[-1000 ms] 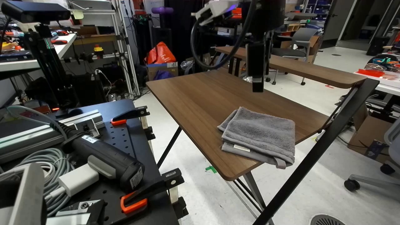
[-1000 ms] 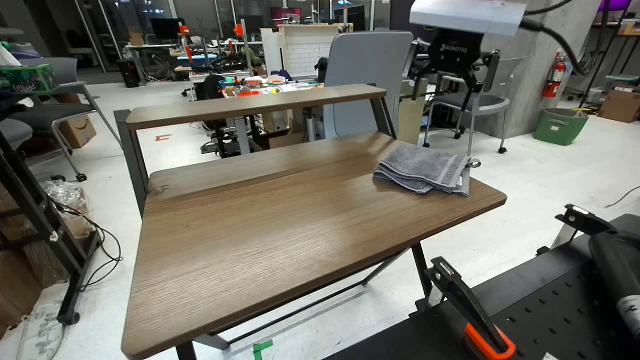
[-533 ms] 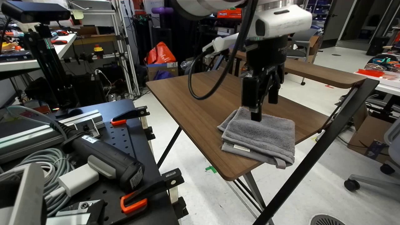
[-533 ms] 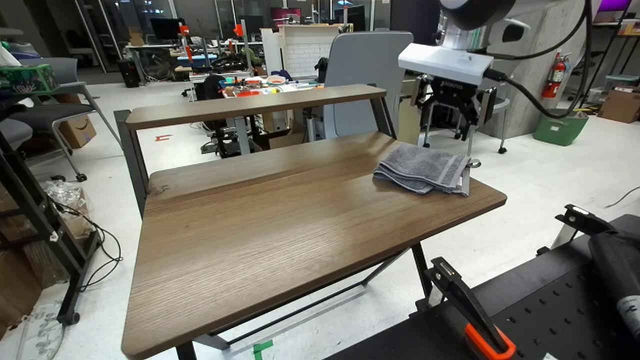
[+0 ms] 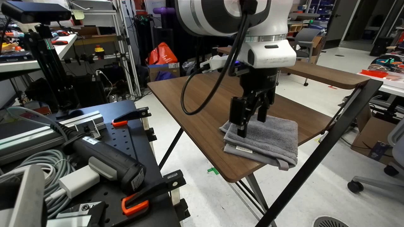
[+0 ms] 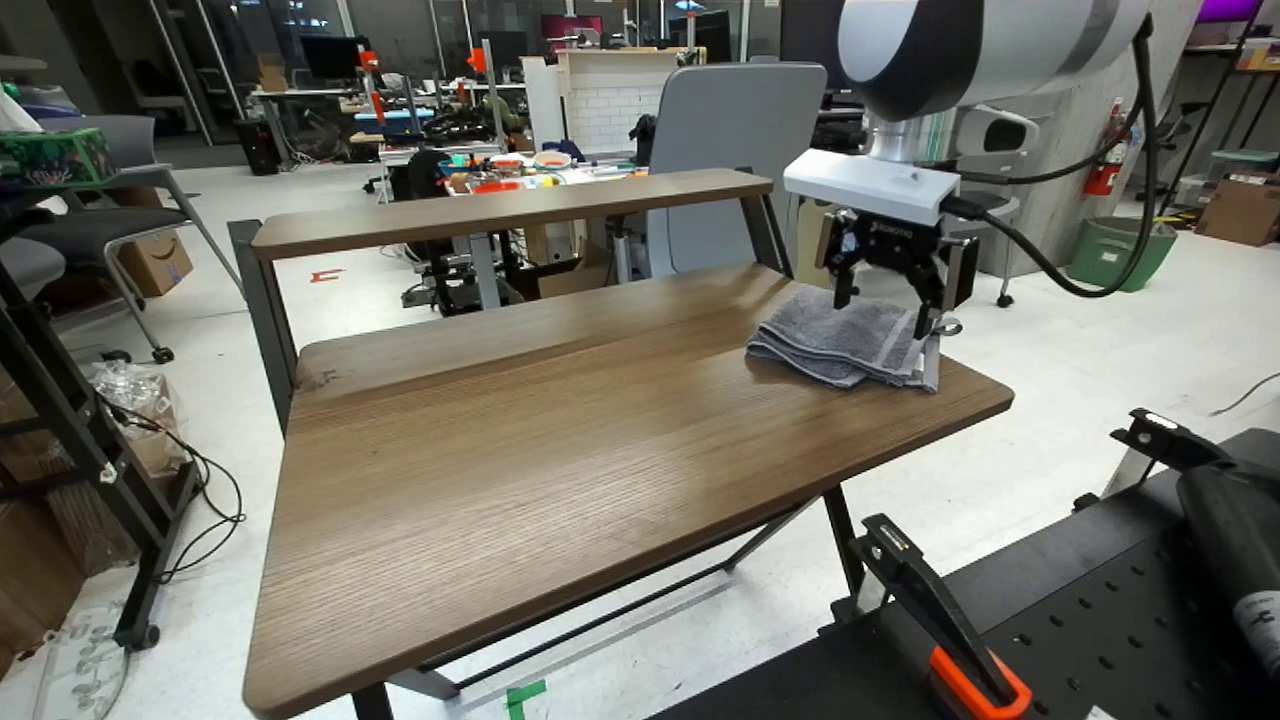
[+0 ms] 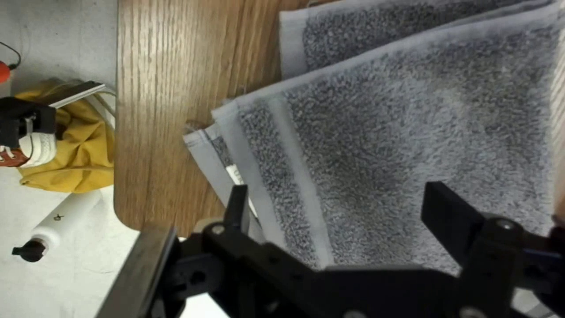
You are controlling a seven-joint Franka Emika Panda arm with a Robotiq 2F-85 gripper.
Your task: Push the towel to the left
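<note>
The towel is a folded grey cloth lying flat near one end of the brown tabletop, seen in both exterior views (image 5: 271, 142) (image 6: 825, 335). One corner with a loop reaches past the table edge in an exterior view. The towel fills much of the wrist view (image 7: 397, 132), with its pale stripe and white label at left. My gripper (image 5: 252, 125) is open, pointing down over the towel; it also shows in an exterior view (image 6: 882, 314). In the wrist view the fingers (image 7: 337, 192) are wide apart with nothing gripped between them. The tips do not touch the cloth.
The brown tabletop (image 6: 520, 450) stretches away from the towel. A raised shelf (image 6: 500, 210) runs along one long side, with a slanted black leg (image 5: 315, 154) near the towel. A black workbench (image 5: 126, 142) with orange-tipped clamps and a tool stands beside the table.
The arm has come down from well above the table until the gripper is low over the towel. The fingers stay open. The towel has not moved.
</note>
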